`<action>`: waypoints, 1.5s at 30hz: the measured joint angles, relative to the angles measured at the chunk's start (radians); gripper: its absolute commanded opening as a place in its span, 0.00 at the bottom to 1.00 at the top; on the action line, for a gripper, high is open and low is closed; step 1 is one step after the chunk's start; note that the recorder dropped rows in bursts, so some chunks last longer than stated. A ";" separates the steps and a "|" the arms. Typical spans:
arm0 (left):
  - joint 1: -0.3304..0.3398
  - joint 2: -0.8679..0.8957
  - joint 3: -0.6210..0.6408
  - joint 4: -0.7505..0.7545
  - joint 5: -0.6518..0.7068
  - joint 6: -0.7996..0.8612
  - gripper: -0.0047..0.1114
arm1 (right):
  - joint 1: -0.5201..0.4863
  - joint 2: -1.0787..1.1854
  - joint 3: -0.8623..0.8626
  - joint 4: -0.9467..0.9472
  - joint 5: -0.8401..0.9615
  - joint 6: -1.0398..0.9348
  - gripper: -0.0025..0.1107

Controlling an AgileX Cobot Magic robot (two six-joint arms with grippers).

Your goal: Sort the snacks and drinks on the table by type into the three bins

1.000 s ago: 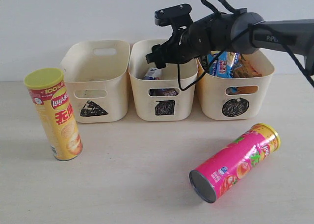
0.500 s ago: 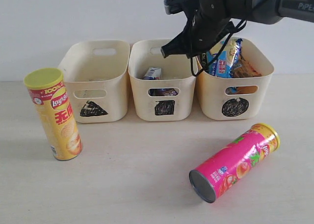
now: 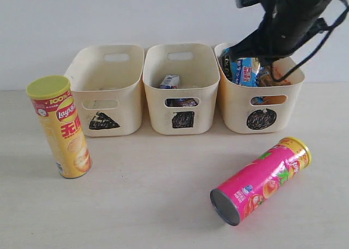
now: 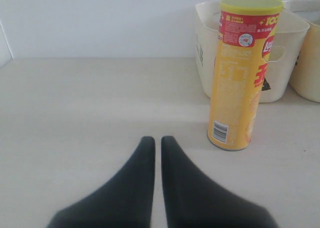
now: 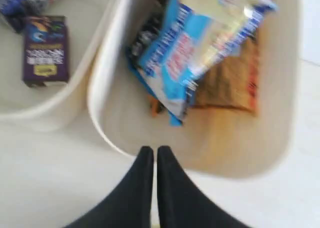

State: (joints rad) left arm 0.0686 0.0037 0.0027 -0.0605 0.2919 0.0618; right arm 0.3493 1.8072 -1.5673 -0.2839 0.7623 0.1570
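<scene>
I judge the left end effector, closed and empty, nearer: it faces the upright yellow cylindrical Lay's crisp tube, long axis vertical.

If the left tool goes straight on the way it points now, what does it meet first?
Nothing soon, it seems: ahead of the left tool lies only bare table, up to the wall. The yellow Lay's tube stands to one side of that line, though depth is hard to judge.
</scene>
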 measured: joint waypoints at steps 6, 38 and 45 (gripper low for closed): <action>0.000 0.000 0.000 0.000 0.000 0.000 0.08 | -0.100 -0.168 0.160 -0.002 0.000 0.001 0.02; 0.000 0.000 0.000 0.000 0.000 0.000 0.08 | -0.187 -1.015 0.611 -0.035 0.048 0.106 0.02; 0.000 0.000 0.000 0.000 0.000 0.000 0.08 | -0.187 -1.154 0.698 -0.044 0.020 0.076 0.02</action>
State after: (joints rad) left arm 0.0686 0.0037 0.0027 -0.0605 0.2919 0.0618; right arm 0.1619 0.6531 -0.8691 -0.3278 0.7822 0.2331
